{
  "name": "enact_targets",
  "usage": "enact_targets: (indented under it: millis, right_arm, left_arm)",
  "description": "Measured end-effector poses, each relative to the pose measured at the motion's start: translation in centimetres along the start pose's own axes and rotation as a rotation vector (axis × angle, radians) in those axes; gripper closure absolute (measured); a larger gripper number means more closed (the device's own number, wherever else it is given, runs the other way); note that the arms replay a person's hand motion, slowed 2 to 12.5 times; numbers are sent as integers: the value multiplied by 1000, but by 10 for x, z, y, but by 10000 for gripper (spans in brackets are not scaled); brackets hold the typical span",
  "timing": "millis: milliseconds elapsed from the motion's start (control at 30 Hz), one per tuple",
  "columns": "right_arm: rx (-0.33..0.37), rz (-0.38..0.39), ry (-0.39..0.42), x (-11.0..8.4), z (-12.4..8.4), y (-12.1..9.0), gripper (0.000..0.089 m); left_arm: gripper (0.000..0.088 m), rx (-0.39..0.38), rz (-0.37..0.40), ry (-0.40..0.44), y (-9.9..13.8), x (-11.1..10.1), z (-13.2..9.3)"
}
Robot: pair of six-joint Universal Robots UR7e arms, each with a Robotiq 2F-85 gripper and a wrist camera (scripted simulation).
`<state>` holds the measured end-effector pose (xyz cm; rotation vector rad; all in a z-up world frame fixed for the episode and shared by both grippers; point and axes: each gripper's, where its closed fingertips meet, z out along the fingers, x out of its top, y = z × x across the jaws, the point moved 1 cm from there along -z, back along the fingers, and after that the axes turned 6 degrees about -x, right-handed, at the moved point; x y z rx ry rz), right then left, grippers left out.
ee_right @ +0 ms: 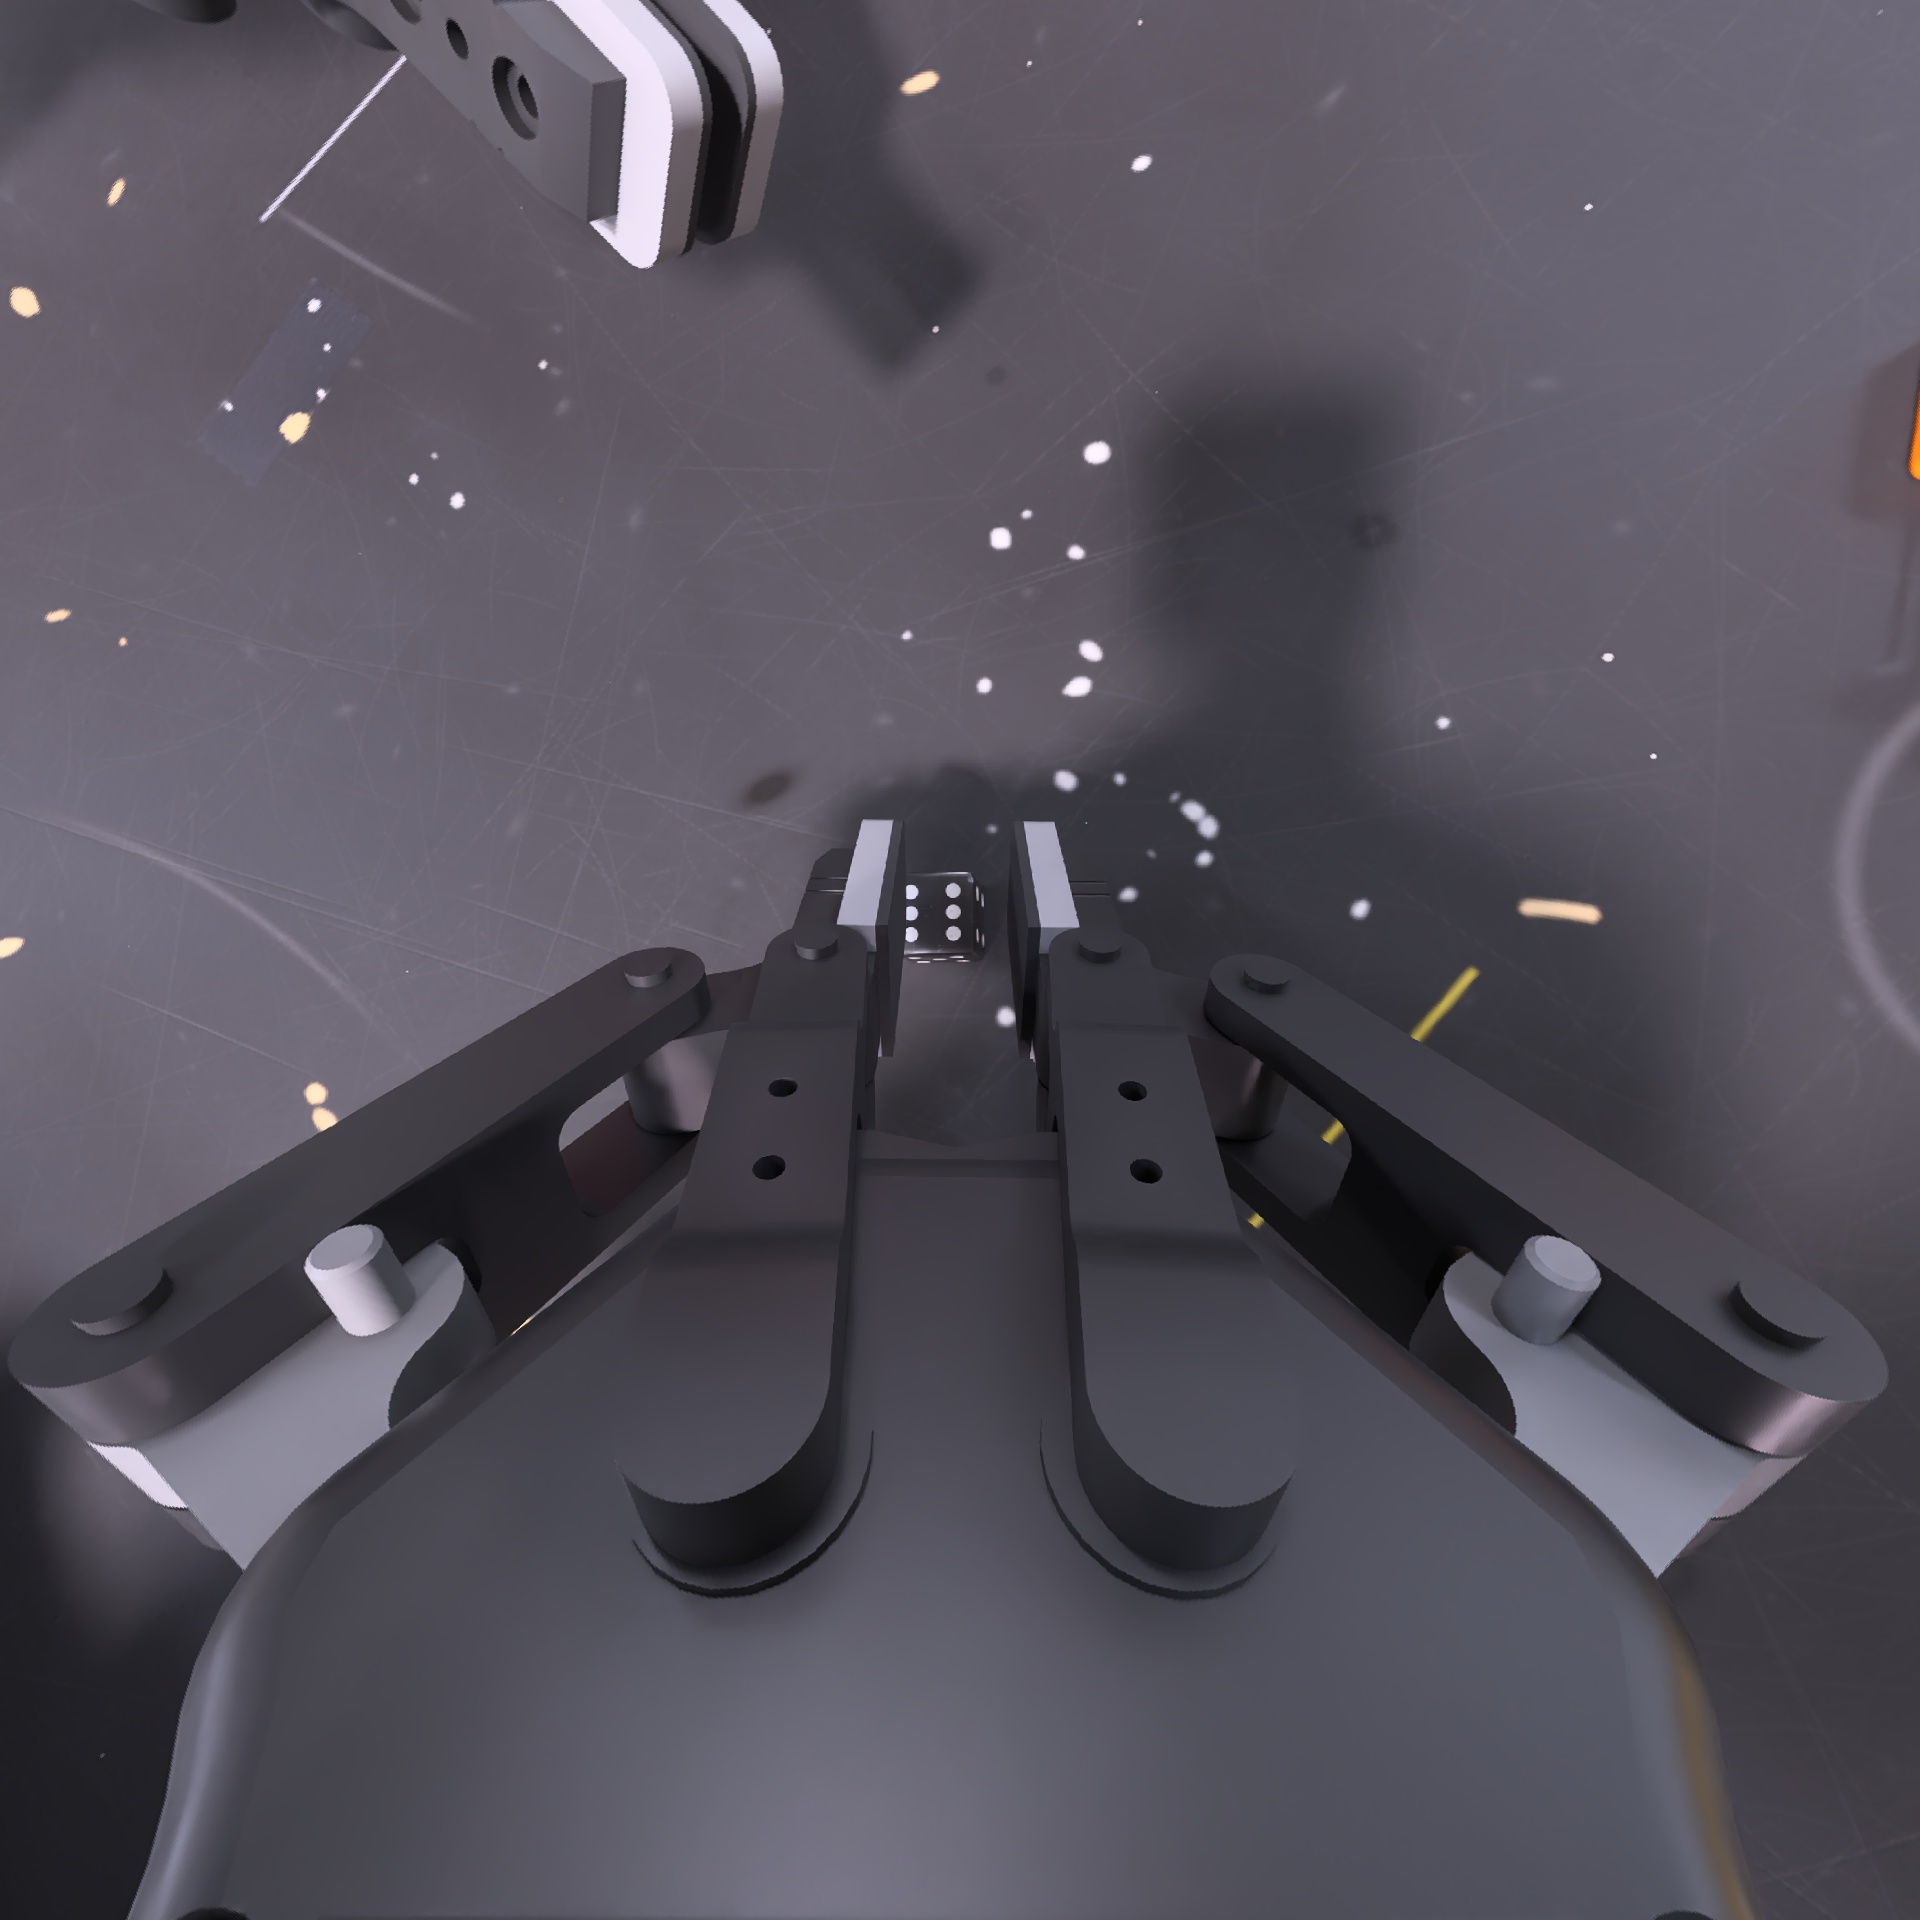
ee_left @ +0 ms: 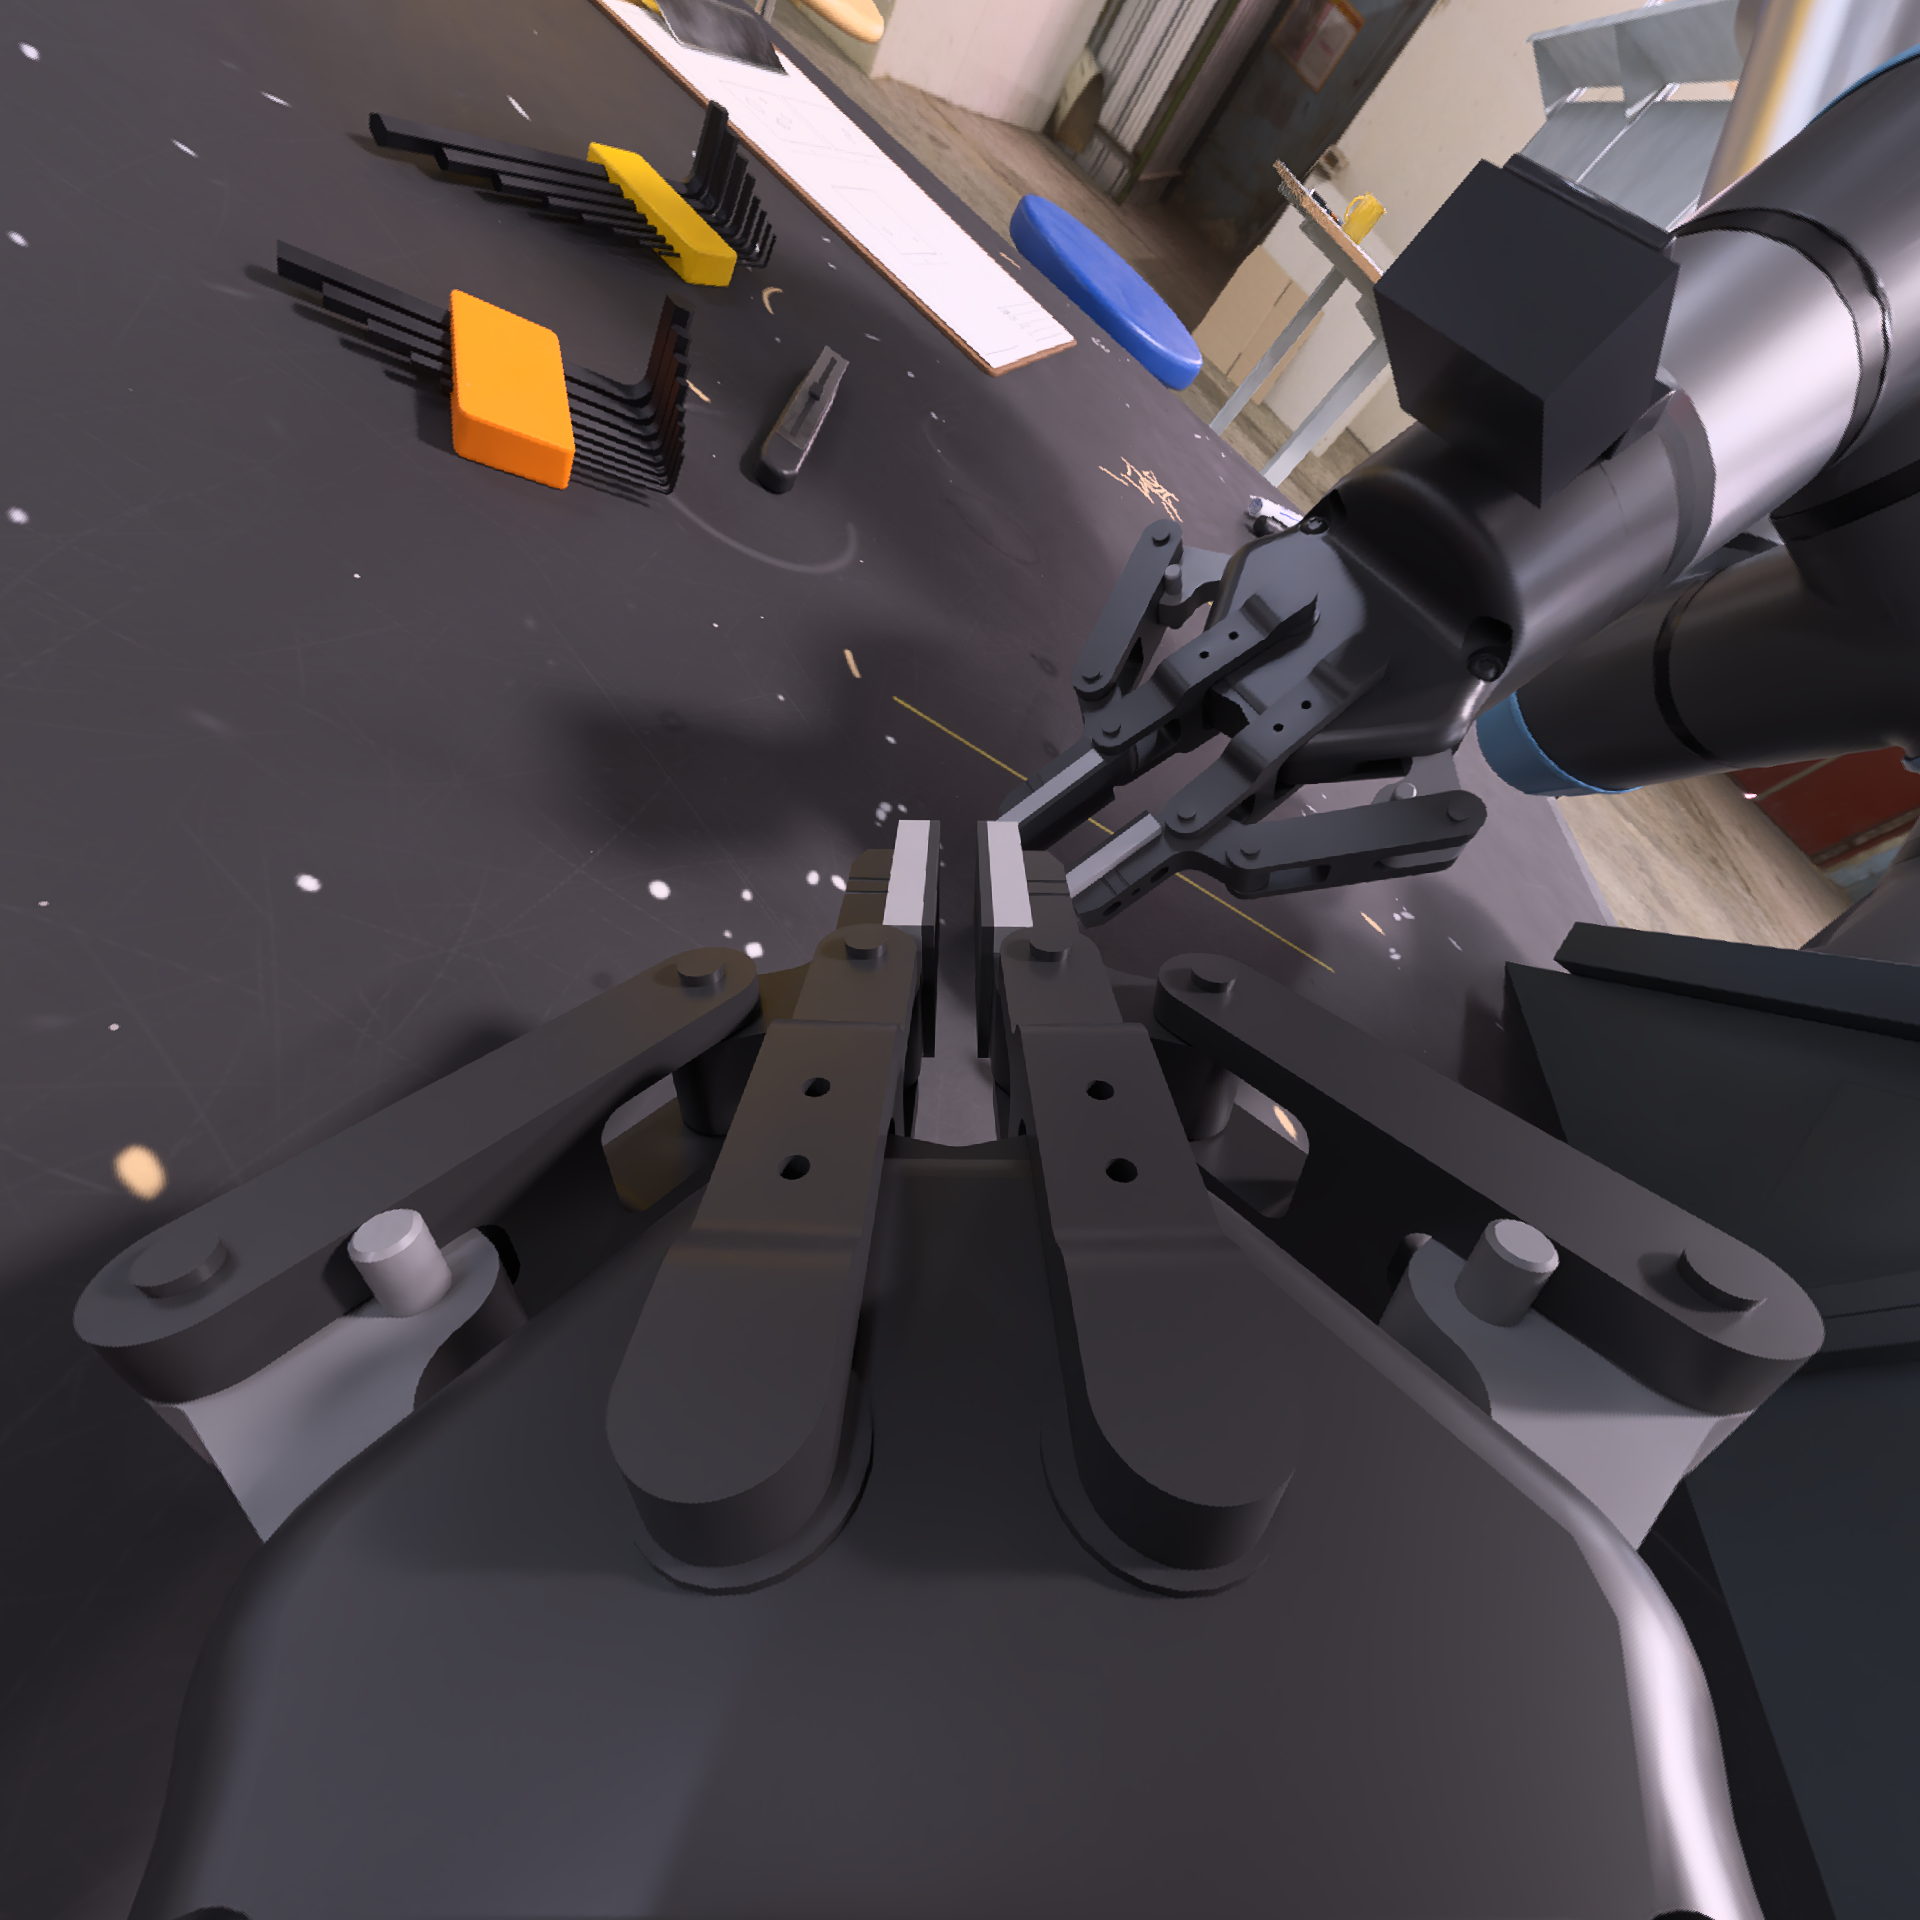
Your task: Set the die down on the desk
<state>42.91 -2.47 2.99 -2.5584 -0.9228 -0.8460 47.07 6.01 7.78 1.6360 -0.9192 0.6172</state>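
Observation:
A small dark die with white pips [ee_right: 940,920] sits between the fingers of my right gripper [ee_right: 956,883], low over the dark scratched desk [ee_right: 520,675]. It lies near the left pad, with a visible gap to the right pad, so the jaws are slightly apart. In the left wrist view the right gripper [ee_left: 1051,862] points down at the desk just beyond my left gripper [ee_left: 958,862], and the die is hidden there. The left gripper is shut and empty, and its tips show at the top of the right wrist view [ee_right: 691,166].
An orange hex key set [ee_left: 509,390], a yellow hex key set [ee_left: 660,213] and a small dark tool [ee_left: 800,421] lie at the far left. A white sheet [ee_left: 862,197] runs along the far edge. A dark box [ee_left: 1714,1091] stands at the right.

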Motion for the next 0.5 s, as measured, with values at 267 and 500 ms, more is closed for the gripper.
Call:
enact_targets:
  millis: [267, 500]
  right_arm:
    - [-20, 7, 26, 1, -6, 5, 709]
    - [-36, 14, 44, 1, -10, 9, 706]
  left_arm:
    - [820, 19, 12, -7, -1, -2, -1]
    - [819, 35, 24, -13, -1, -4, -2]
